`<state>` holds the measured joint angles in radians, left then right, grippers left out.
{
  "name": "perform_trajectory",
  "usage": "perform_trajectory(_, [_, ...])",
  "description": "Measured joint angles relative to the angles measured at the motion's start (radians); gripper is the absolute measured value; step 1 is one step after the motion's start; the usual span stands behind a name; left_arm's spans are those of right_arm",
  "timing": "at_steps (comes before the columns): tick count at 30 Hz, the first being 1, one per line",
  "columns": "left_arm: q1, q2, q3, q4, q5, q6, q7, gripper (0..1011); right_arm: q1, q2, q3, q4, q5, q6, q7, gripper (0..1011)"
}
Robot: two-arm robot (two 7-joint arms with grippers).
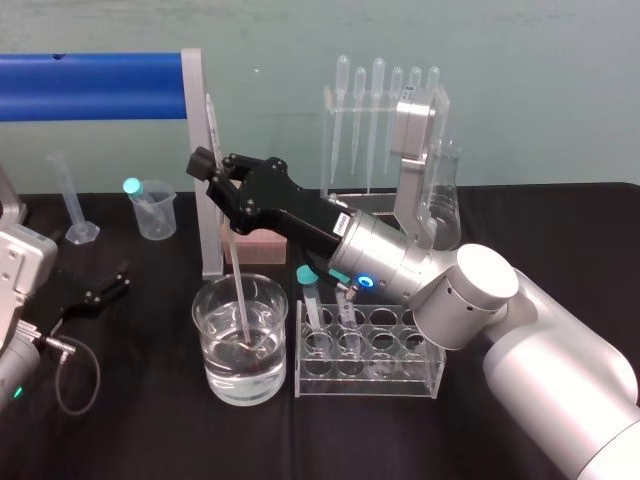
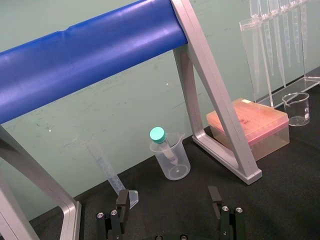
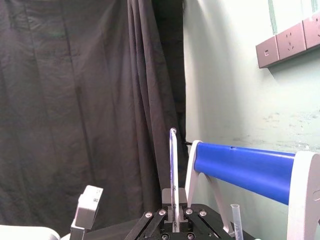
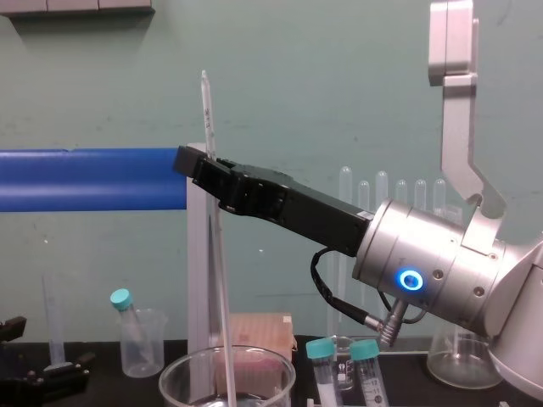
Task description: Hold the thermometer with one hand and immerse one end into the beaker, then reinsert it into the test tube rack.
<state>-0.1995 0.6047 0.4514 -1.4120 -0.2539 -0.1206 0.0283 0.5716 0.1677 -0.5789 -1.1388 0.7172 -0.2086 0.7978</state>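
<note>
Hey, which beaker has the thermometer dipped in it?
The large clear beaker beside the test tube rack; the right gripper holds the thermometer in it. The small cloudy beaker holds a capped tube.

Silver arm; black fingers; blue ring

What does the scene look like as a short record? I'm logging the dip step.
right gripper: shut on thermometer, above the beaker
thermometer: slightly tilted, lower end down in the beaker's water
beaker: partly filled, beside the rack's left end
test tube rack: teal-capped tube at its left end
left gripper: open, parked low at the left
</note>
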Motion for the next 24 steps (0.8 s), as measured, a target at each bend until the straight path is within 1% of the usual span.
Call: perform_trajectory(24, [0.000, 0.000, 0.000, 0.000, 0.000, 0.000, 0.000, 1008, 0.000, 0.000, 0.000, 0.000, 0.000, 0.000, 0.000, 55])
